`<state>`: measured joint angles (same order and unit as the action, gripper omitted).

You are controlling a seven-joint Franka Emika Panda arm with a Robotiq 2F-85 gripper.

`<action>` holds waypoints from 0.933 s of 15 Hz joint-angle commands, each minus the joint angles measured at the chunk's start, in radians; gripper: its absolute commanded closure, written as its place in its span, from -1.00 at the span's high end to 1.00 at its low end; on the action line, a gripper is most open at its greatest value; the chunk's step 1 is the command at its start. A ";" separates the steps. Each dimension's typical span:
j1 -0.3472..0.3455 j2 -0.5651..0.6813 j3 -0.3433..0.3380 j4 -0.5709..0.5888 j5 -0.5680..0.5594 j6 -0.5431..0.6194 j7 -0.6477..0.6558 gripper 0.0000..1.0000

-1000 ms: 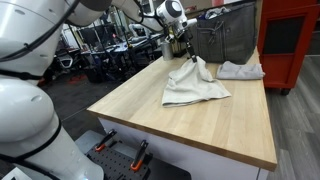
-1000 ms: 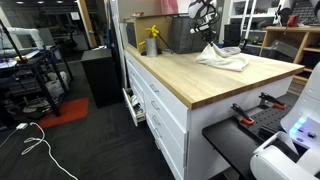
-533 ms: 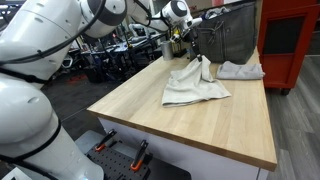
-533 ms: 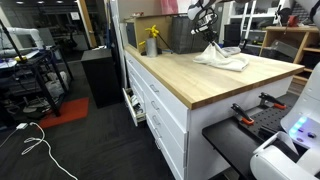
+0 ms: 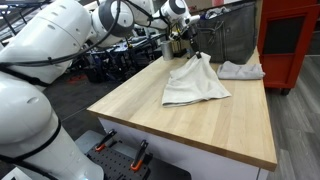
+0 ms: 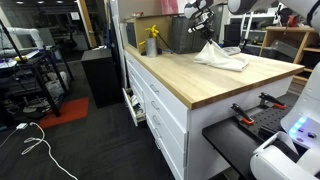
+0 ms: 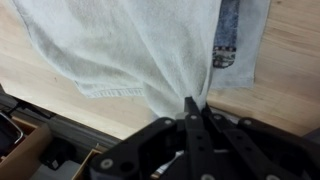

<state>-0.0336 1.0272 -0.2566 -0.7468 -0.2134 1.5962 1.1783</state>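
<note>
One pale cloth [image 5: 195, 86] sits bunched at the far end of the wooden desk [image 5: 185, 128]. Its upper corner is drawn up into a peak and pinched between the pressed-together fingers of my tool [image 5: 189, 48]. The rest of the fabric fans out over the desk from that peak toward six o'clock.

In an exterior view, the white arm [image 5: 112, 16] sweeps in from nine o'clock across the top of the frame. Its wrist is bent downward, so the tool points at the desk. In an exterior view from the desk's long side, the tool [image 6: 207, 34] hangs just above the cloth [image 6: 224, 59], with the forearm leading off toward two o'clock.

In the wrist view, the black fingers [image 7: 186, 118] meet at a narrow tip and the cloth [image 7: 125, 48] spreads away toward twelve o'clock. A blue patterned patch [image 7: 226, 40] shows at about one o'clock.

A second folded cloth [image 5: 241, 70] lies at two o'clock of the held one, near a dark bin [image 5: 226, 35]. A silver can with something yellow in it stands at the desk's far corner.
</note>
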 commanded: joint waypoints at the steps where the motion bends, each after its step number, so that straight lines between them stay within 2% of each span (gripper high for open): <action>1: -0.012 0.059 0.001 0.118 0.021 -0.061 0.041 -0.98; 2: -0.014 0.065 0.000 0.128 0.020 -0.064 0.049 -0.41; 3: -0.015 0.069 -0.002 0.133 0.018 -0.060 0.061 -0.39; 8: -0.033 0.046 -0.002 0.118 0.016 -0.018 0.099 0.33; 12: -0.049 -0.012 0.014 0.064 0.029 -0.034 0.086 0.93; 14: -0.056 -0.051 0.022 0.024 0.041 -0.069 0.073 1.00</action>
<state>-0.0765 1.0559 -0.2539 -0.6489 -0.2053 1.5740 1.2631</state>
